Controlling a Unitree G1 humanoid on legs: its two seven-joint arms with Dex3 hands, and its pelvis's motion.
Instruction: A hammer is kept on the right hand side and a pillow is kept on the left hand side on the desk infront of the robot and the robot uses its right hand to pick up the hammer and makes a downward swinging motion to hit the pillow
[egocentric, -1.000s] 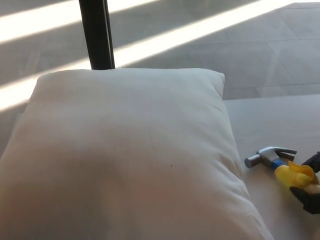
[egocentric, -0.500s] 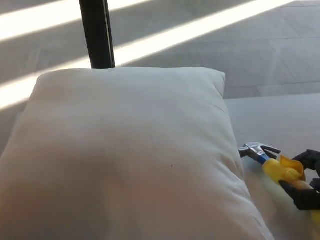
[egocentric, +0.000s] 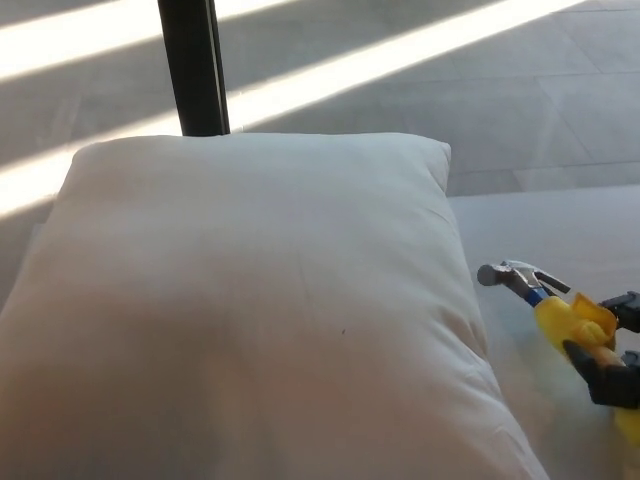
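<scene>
hammer (egocentric: 545, 300), silver head, blue neck, yellow handle, gripped by right hand (egocentric: 610, 365) fingers beside white pillow (egocentric: 250, 320).

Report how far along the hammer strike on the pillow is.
Done: the black right hand grips the yellow-handled hammer with the steel head. In hand: its head hangs beside the large white pillow, apparently off the desk. Left: the downward swing; the pillow shows no dent.

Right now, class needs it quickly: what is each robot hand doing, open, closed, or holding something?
Left hand: not in view.
Right hand: closed on the yellow-handled hammer with a grey metal head, beside the white fabric pillow.
</scene>
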